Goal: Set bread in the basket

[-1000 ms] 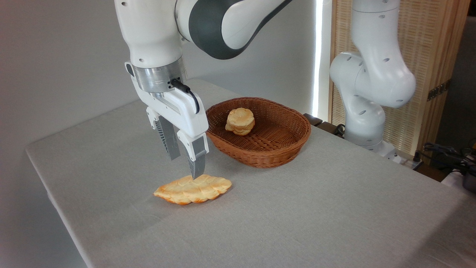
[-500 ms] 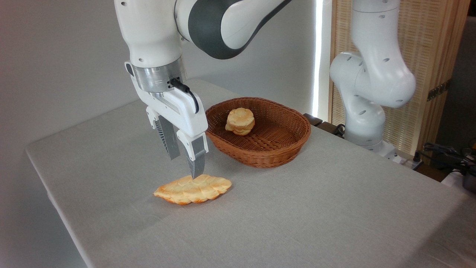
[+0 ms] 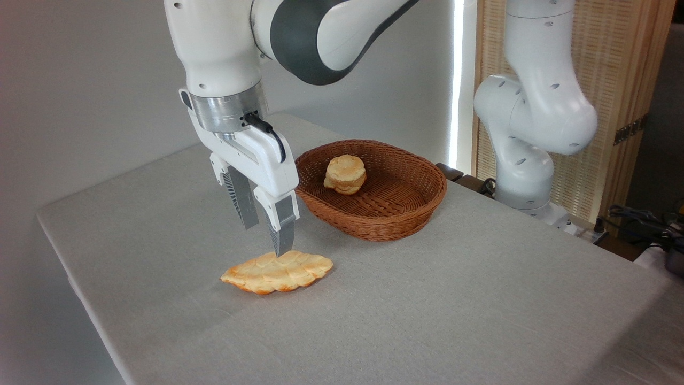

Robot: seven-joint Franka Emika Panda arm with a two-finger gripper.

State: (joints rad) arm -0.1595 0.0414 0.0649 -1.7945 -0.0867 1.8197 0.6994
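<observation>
Lying flat on the grey cloth-covered table [image 3: 454,310], the bread [image 3: 277,271], a golden-orange leaf-shaped pastry with scalloped edges and a segmented top, sits toward the table's near-left part, its long axis running roughly from 8 o'clock to 2 o'clock. Right above it hangs the gripper [image 3: 265,239], pointing down, its two ribbed fingers spread apart with a clear gap between them. The nearer fingertip [image 3: 283,247] appears to reach the pastry's upper edge; whether it actually touches cannot be told from this view. The farther finger ends higher in the picture, behind the pastry.

At about 2 o'clock from the bread, well apart from it, stands the oval brown wicker basket [image 3: 374,224]. A small pale round bun [image 3: 346,174] rests inside it, toward the back-left of the bowl. The white arm [image 3: 219,48] rises from the gripper and out of the picture at the top; a second white arm has its base [image 3: 526,176] at the table's far right edge, at 3 o'clock from the basket. A slatted wooden screen [image 3: 620,64] stands behind the base.
</observation>
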